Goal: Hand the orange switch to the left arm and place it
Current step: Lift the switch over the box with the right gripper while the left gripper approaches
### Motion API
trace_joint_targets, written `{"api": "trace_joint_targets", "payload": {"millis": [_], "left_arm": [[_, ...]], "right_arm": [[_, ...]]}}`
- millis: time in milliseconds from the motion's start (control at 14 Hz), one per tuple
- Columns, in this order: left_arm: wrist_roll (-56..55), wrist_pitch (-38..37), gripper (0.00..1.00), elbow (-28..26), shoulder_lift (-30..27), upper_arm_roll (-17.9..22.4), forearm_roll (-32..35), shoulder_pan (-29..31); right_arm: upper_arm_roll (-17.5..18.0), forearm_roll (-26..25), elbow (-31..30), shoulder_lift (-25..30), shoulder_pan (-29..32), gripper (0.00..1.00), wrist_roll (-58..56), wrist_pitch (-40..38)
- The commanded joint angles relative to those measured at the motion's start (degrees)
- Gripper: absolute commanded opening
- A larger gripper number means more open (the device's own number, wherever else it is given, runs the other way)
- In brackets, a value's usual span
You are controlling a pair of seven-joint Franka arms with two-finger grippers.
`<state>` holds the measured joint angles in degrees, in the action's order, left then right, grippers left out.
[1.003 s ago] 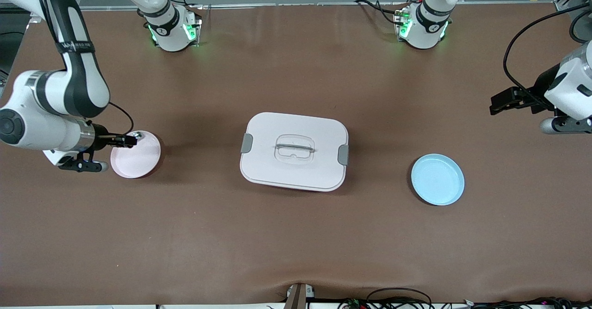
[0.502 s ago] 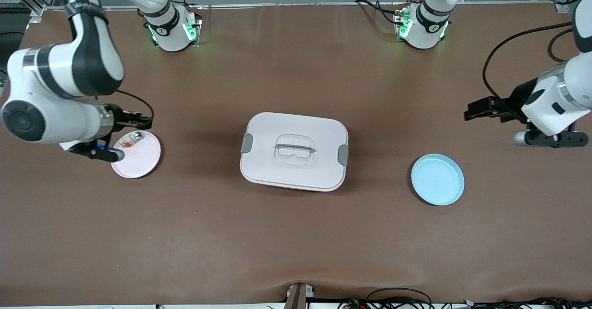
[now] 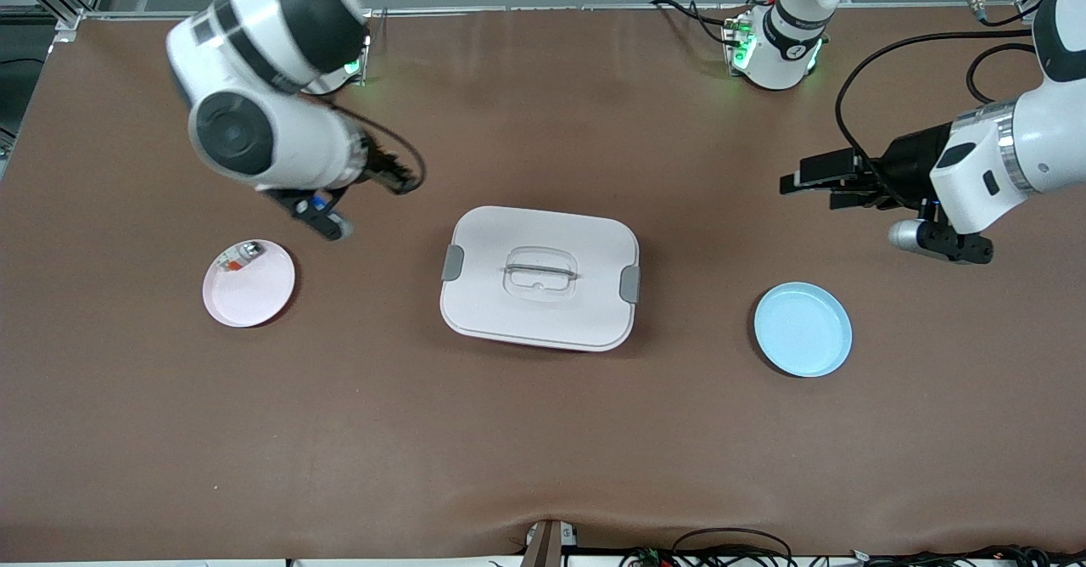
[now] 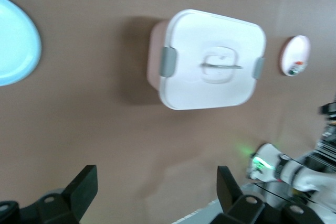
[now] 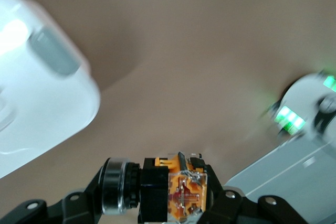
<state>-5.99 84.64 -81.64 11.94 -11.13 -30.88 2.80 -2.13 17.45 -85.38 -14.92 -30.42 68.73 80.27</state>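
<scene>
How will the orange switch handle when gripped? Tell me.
Probably rigid: the orange switch looks like hard moulded plastic, clamped in the right gripper over bare table beside the box. Its round barrel may roll if set down. The open left gripper waits over the table.

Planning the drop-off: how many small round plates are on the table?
2. The pink plate lies toward the right arm's end, with a small silvery part on it; the blue plate lies toward the left arm's end.
</scene>
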Motion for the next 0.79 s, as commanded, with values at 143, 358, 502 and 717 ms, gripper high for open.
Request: {"api": "trace_joint_targets", "payload": {"millis": [143, 358, 502, 717], "left_arm": [[1.24, 5.52, 1.0, -5.62, -0.86, -0.21, -5.94, -2.36], [1.24, 9.14, 1.0, -11.51, -2.71, -1.26, -10.15, -2.19], [1.59, 11.24, 1.0, -16.6, -6.12, -1.35, -13.15, -2.27], [3.79, 12.66, 1.0, -24.77, -12.36, -1.61, -13.6, -2.19]], "right_arm": [[-0.86, 6.45, 3.29, -2.39, -8.14, 0.28, 17.99, 9.35], [-0.86, 9.26, 4.07, -3.88, -12.1, 0.28, 26.43, 17.87], [-0.86, 11.28, 5.65, -5.37, -13.6, 0.28, 31.18, 22.54], [-0.86, 12.35, 8.72, -7.92, -15.97, 0.28, 36.11, 26.94]]}}
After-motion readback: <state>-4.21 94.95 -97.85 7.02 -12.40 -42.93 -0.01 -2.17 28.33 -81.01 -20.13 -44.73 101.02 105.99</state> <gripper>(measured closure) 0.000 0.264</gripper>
